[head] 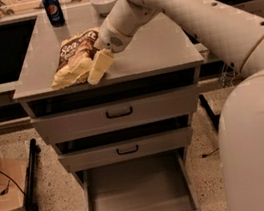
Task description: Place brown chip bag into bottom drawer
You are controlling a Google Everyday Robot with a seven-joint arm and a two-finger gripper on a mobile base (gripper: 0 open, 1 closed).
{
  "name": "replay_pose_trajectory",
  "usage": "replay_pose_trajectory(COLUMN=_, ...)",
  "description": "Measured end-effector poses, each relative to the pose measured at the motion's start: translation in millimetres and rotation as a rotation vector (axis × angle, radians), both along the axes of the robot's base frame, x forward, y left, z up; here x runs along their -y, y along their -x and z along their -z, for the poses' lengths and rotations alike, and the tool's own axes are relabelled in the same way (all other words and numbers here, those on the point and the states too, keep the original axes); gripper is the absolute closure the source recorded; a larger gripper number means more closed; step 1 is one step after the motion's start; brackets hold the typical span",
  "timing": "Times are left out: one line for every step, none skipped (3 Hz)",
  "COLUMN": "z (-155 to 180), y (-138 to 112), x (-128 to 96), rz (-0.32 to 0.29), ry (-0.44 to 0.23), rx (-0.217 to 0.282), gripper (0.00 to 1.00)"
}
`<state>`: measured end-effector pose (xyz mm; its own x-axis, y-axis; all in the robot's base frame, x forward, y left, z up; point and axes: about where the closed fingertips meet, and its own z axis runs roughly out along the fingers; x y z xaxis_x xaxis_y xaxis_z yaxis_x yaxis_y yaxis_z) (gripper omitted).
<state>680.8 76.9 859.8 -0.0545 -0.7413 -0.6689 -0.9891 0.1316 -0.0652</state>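
The brown chip bag (74,58) lies on the grey cabinet top (157,47), near its front left, with white script lettering and pale yellow ends. My gripper (96,69) reaches in from the upper right; one pale finger lies at the bag's right side, low at the cabinet top's front edge. The other finger is hidden. The bottom drawer (137,193) is pulled out below, with a bare grey floor.
A blue soda can (53,9) and a white bowl (104,1) stand at the back of the cabinet top. Two upper drawers with black handles (119,113) are shut. A cardboard box (1,201) sits on the floor at the left. My arm fills the right side.
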Motion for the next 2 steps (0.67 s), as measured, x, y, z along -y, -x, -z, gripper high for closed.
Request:
replay_pose_trajectory(z=2.8, y=6.7, x=-8.8, rz=-0.005, ry=-0.017, rx=-0.024, gripper=0.42)
replay_pose_trajectory(z=6.4, y=14.1, x=-11.7, rz=0.003, ry=-0.024, rx=-0.044, gripper=0.65)
